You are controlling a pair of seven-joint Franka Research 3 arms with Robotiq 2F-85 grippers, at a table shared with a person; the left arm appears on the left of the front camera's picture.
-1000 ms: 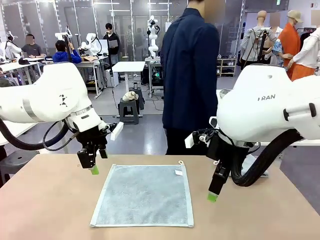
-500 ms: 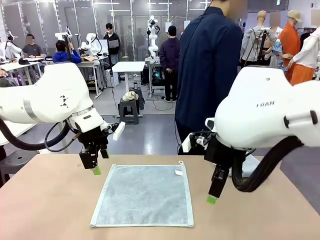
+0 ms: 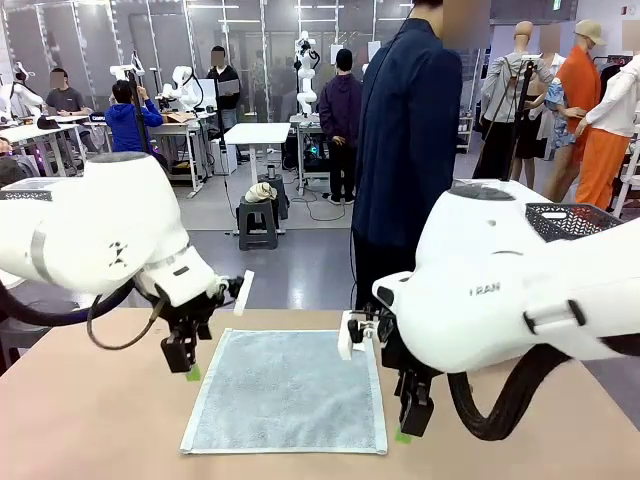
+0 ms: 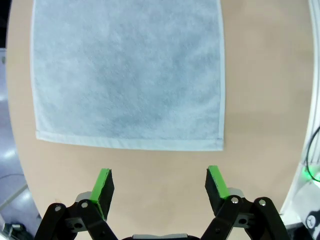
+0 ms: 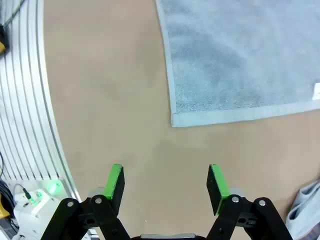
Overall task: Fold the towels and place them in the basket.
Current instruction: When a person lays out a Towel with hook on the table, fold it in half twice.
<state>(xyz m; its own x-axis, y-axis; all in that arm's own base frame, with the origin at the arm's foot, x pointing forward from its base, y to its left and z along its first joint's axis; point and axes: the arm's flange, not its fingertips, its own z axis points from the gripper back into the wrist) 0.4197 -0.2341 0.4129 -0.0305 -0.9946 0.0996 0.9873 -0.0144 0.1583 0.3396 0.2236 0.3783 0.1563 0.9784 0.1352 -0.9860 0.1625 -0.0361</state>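
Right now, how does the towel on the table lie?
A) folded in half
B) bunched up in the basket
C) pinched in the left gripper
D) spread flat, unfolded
D: the towel lies spread flat and unfolded on the table, with the left gripper and the right gripper both open beside it, holding nothing.

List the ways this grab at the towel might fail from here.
1. The towel lies flat on the table. The open left gripper and right gripper hang over bare tabletop beside its edges, so closing may catch nothing or scrape the surface.
2. The left one sits beside the left edge and the right one by the near right corner, so an uneven lift might skew the fold.
3. A person stands close at the far edge, possibly within arm swing.
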